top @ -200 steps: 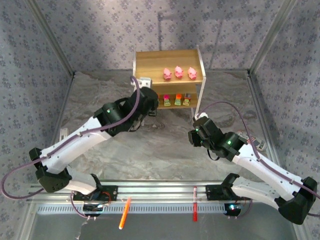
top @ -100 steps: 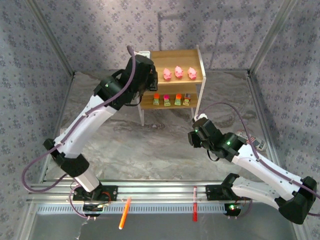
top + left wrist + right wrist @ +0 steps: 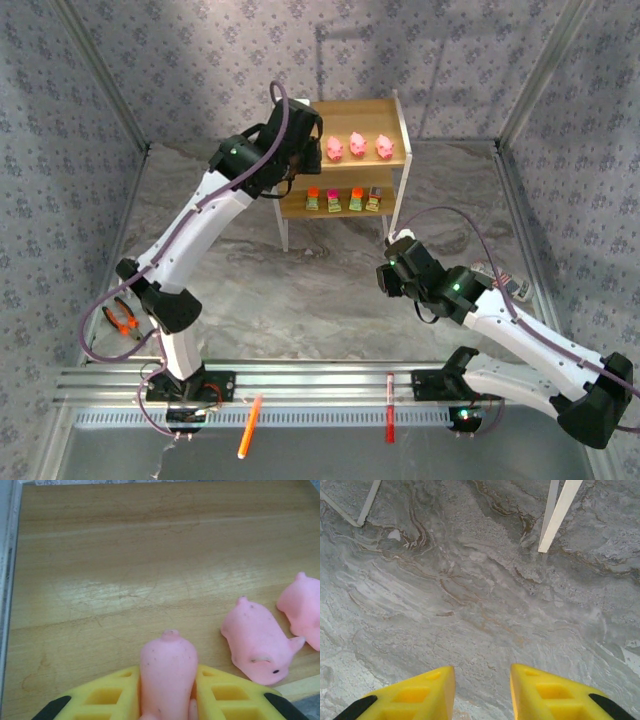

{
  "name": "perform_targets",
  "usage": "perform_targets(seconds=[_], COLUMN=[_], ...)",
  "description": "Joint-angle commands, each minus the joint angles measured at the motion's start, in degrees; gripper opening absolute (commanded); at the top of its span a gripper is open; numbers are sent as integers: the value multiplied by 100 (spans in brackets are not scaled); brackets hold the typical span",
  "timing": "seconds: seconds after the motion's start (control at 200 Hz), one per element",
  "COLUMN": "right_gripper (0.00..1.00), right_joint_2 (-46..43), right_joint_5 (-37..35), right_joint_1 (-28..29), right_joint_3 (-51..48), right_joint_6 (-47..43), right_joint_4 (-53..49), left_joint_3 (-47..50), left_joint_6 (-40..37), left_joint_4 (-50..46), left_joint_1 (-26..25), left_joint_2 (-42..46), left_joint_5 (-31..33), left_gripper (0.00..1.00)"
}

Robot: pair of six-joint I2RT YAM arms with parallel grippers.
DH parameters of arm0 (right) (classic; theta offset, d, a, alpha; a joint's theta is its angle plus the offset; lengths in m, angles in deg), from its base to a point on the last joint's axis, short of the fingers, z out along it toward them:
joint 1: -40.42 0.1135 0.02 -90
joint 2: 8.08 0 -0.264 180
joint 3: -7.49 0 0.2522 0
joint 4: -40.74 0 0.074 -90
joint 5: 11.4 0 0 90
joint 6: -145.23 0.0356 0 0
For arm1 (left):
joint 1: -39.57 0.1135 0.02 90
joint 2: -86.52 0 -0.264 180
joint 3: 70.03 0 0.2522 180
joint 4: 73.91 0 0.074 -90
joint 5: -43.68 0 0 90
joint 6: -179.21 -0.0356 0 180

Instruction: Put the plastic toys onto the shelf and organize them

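Top external view is showing the left arm moved in from beside the top board, where it was a second ago. It is now reaching over the left part of the top board of the shelf (image 3: 345,112), and orange-handled pliers (image 3: 120,318) are now showing on the table's left side. The right arm is lying as it did before.

In the left wrist view, the left gripper (image 3: 168,692) is pinching a pink pig (image 3: 168,662) tightly between its yellow latticed fingers (image 3: 112,697). The tail is pointing away over the board; whether the pig is touching the wood I cannot tell. Three more pigs (image 3: 357,146) are sitting in a row on the right half of that top board. Four blocky toys (image 3: 344,200) are lining up on the lower board.

The pigs are looking rounded and smooth, with a few dark specks. The boards are showing pale wood grain with a dull sheen, and the legs (image 3: 560,510) are thin and white.

The right gripper (image 3: 482,692) is hanging over the marbled grey table (image 3: 470,580) near those legs, its fingers standing slightly apart and gripping nothing
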Motion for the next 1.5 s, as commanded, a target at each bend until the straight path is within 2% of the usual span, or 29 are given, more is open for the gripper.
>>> perform_targets(seconds=[0.0,0.66,1.494], right_gripper=[35,35,35], right_joint_2=[-126,-156,-135], right_joint_5=[-102,-82,15], right_joint_1=[27,-22,-139], right_joint_3=[-51,-86,-77], right_joint_6=[-1,-18,-71], right_joint_4=[34,50,103], left_joint_3=[-283,-834,-1069], left_joint_6=[29,-11,-6], left_joint_4=[-137,-500,-582], left_joint_1=[63,116,116], left_joint_2=[-71,-524,-701], left_joint_5=[3,138,131], left_gripper=[27,29,42])
